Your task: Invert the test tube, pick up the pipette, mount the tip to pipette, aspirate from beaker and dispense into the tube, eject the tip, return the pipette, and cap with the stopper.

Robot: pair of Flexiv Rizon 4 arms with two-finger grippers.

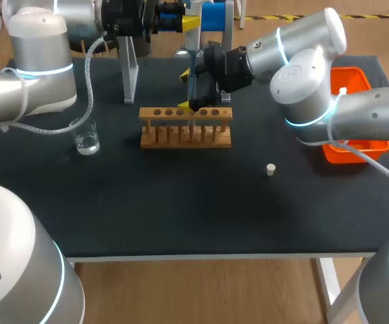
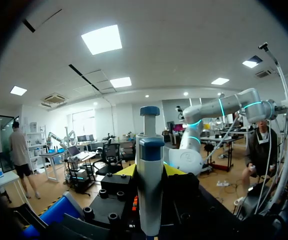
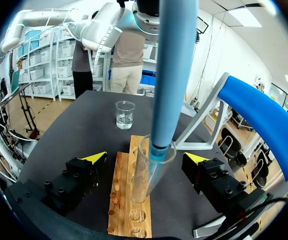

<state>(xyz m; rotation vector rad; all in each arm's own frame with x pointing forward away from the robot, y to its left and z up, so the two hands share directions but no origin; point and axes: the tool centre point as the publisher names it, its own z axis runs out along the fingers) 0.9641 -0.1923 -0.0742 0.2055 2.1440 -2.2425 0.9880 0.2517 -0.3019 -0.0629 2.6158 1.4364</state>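
Pipette (image 3: 174,75): dipping into test tube (image 3: 139,185); keeping it plumb matters, I'd say.
Left gripper (image 2: 150,170): clamping the Pipette.
Right gripper (image 3: 145,157): gaping, touching nothing.

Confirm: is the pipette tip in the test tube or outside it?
In: right wrist view shows the pipette tip reaching below the rim of the upright test tube.

We see the clear test tube (image 3: 136,185) standing upright, mouth up, in a hole of the wooden rack (image 1: 186,138). The pipette (image 2: 150,185), white-bodied with a blue plunger cap, hangs vertical in the left gripper (image 2: 150,171). Its translucent tip (image 3: 154,172) reaches down inside the tube's mouth. The glass beaker (image 1: 86,137), holding a little clear liquid, stands well apart from one end of the rack. The small white stopper (image 1: 271,169) lies apart beyond the other end.
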